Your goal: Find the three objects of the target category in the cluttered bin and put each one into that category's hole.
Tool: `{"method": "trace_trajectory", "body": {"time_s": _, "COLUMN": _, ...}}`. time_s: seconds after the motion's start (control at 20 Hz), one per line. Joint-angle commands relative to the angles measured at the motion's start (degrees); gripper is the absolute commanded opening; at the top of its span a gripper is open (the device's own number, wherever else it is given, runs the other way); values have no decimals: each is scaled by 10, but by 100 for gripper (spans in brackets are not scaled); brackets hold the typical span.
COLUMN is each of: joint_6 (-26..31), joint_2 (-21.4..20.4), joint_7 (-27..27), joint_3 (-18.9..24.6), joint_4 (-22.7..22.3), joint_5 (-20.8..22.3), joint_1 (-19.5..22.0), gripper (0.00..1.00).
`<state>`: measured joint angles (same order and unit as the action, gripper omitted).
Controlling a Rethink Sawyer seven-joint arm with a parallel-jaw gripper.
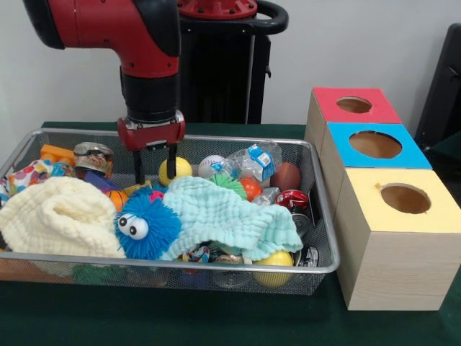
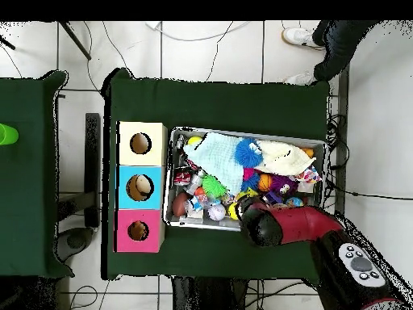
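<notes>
The gripper point(image 1: 153, 162) is held with jaws apart, nothing between them, over the cluttered wire bin point(image 1: 325, 238) beside a yellow ball point(image 1: 180, 168).

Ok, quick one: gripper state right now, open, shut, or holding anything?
Gripper: open, holding nothing, fingers lowered into the wire bin beside the yellow ball.

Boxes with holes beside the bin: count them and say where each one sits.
3, in a row beside the wire bin: the yellow-topped box nearest the camera, the blue-topped box in the middle, the red-topped box farthest back. None appears hidden.
</notes>
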<state>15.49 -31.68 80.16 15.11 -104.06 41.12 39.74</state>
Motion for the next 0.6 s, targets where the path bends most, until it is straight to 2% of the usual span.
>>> {"method": "trace_trajectory", "body": {"time_s": 0.05, "joint_6": -16, "joint_2": 36, "joint_7": 164, "joint_3": -56, "joint_4": 53, "joint_5": -51, "joint_1": -49, "gripper": 100}}
{"method": "trace_trajectory", "body": {"time_s": 0.6, "joint_6": 39, "joint_2": -5, "joint_7": 185, "joint_3": -87, "joint_4": 57, "joint_5": -153, "joint_1": -112, "gripper": 100}}
